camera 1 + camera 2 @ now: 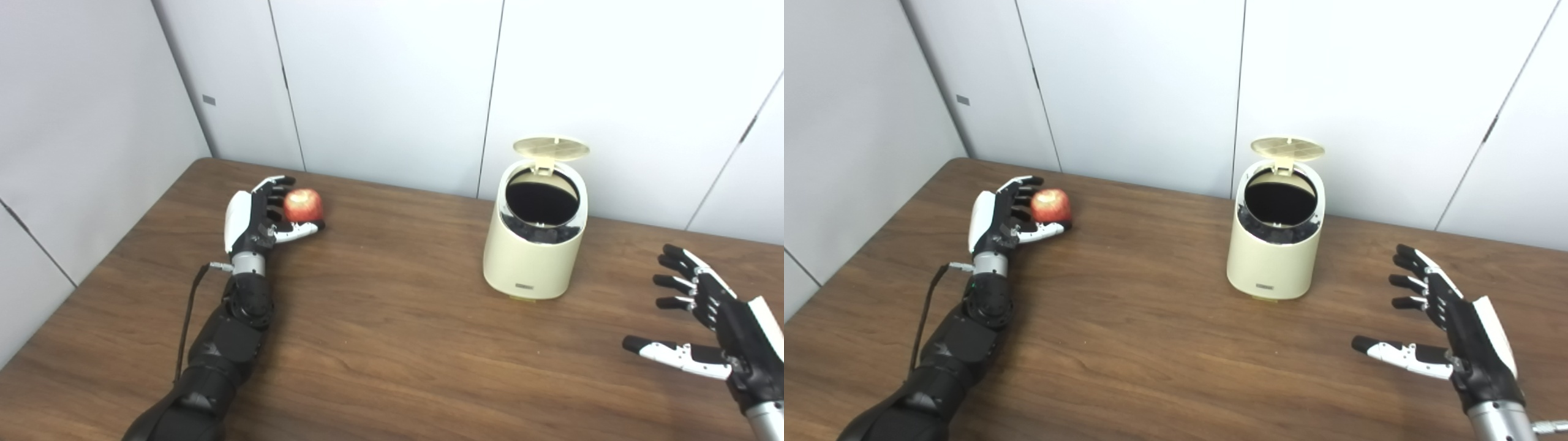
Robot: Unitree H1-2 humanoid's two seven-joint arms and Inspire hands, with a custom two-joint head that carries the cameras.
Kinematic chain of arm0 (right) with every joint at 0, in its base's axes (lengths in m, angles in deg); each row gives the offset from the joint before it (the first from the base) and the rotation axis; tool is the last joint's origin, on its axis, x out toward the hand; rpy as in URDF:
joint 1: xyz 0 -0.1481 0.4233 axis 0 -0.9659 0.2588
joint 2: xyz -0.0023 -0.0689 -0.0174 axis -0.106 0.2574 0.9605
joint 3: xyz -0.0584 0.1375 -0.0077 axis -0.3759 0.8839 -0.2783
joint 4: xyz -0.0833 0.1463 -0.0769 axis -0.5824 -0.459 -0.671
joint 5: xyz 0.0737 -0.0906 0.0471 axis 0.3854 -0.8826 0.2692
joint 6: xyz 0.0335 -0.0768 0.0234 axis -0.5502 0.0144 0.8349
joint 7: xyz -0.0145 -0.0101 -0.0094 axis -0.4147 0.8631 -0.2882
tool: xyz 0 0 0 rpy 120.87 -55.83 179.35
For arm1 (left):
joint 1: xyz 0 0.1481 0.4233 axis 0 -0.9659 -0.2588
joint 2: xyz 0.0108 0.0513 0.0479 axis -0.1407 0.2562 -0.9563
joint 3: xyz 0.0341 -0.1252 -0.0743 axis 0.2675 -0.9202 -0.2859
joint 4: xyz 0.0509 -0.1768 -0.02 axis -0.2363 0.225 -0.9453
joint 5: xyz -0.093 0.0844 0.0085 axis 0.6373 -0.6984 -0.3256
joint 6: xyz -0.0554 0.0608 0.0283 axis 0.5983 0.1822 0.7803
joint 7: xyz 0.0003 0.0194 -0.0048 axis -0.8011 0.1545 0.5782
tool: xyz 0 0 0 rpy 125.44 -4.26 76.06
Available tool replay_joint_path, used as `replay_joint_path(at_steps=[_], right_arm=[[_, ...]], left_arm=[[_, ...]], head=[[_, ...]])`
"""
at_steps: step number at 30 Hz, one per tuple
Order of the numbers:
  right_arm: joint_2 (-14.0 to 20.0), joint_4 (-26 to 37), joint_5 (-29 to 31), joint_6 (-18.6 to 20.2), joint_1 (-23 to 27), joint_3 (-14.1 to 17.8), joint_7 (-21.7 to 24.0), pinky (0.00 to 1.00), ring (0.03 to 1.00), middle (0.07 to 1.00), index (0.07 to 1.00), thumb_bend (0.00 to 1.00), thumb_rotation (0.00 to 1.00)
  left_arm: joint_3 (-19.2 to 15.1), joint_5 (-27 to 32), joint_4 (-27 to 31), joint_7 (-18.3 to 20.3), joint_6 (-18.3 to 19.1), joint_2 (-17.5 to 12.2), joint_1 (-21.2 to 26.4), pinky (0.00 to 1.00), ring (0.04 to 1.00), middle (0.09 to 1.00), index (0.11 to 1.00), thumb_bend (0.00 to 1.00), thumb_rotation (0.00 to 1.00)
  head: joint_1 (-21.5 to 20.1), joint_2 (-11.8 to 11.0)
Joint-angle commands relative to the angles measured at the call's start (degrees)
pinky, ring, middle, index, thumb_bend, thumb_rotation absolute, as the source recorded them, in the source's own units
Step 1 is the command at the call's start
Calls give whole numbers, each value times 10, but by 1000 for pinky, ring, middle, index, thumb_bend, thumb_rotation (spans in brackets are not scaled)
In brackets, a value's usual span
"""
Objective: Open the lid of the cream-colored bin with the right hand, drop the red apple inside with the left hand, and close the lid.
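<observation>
Dark wood-grain table [392,343], pale grey panelled walls [386,79] meeting at a corner behind it, thin vertical seams, even soft light

A wide stretch of bare brown wood-grain table [380,343] is left between the two arms, and nothing is set on it in front of the cream-coloured round plastic bin [531,245]. The bin's mouth is uncovered — its round cream lid [551,148] is tipped up at the back edge, so the dark opening can be reached from above and from the front. Behind the bin, room is cut short by the white panelled wall [392,79]. Between the bin and the red apple [303,205] the tabletop is clear. The black-and-white right hand [710,324] is held well apart from the bin — fingers spread, nothing between them.
</observation>
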Motion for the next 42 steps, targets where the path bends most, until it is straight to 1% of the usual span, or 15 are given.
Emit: replay_joint_path(at_steps=[1, 3, 6, 8, 13, 18, 22, 24, 29, 31, 35, 39, 42], right_arm=[[5, 27, 6, 0, 13, 7, 1, 684, 800, 882, 892, 662, 0], [5, 28, 5, 2, 12, 7, 0, 684, 798, 883, 893, 666, 0], [6, 30, 7, 5, 11, 8, 1, 689, 803, 884, 894, 658, 0], [7, 33, 6, 12, 10, 8, 1, 688, 804, 885, 900, 657, 0], [6, 35, 8, 16, 8, 12, -1, 679, 793, 882, 897, 659, 0], [7, 36, 6, 15, 7, 11, 0, 683, 794, 883, 900, 658, 0], [4, 35, 7, 12, 6, 11, -1, 691, 796, 881, 898, 654, 0], [3, 30, 11, 8, 7, 12, -1, 697, 800, 883, 899, 654, 0], [5, 11, 4, -18, 13, 7, -5, 694, 798, 877, 889, 663, 0], [5, 6, -4, -25, 14, 4, -8, 679, 787, 871, 884, 669, 0], [2, -2, -18, -33, 15, 3, -14, 663, 773, 863, 876, 679, 0], [1, -8, -19, -37, 15, 3, -14, 678, 784, 870, 887, 682, 0], [-3, -17, -13, -47, 17, 4, -15, 682, 792, 872, 885, 688, 0]], left_arm=[[10, -11, -15, -7, -7, -9, 12, 376, 435, 458, 559, 563, 5], [16, -15, -20, -10, -3, -11, 13, 349, 405, 440, 540, 528, 0], [22, -15, -17, -5, 3, -12, 10, 307, 368, 454, 505, 524, 0], [27, -21, -19, -8, 9, -14, 10, 308, 369, 469, 489, 525, 0], [36, -25, -22, -19, 6, -15, 10, 321, 380, 474, 486, 525, 0], [41, -27, -28, -36, -13, -14, 10, 314, 373, 471, 489, 524, 0], [42, -31, -13, -56, -46, -13, 6, 311, 368, 467, 494, 524, 0], [39, -32, 11, -60, -54, -12, 2, 304, 361, 462, 498, 524, 0], [34, -53, 115, -64, -38, -4, -13, 270, 333, 436, 509, 522, 0], [34, -61, 148, -61, -42, 0, -17, 259, 323, 430, 509, 521, 0], [34, -75, 209, -50, -47, 8, -22, 245, 300, 416, 515, 519, 0], [34, -83, 259, -31, -32, 17, -26, 257, 312, 423, 515, 520, 0], [36, -97, 290, -18, -15, 22, -28, 272, 328, 426, 517, 521, 0]], head=[[1, 1], [1, 1], [1, 1], [0, 2], [0, 3], [0, 3], [-3, 0], [-3, 0], [-9, -4], [-13, -6], [-24, -10], [-32, -12], [-40, -14]])
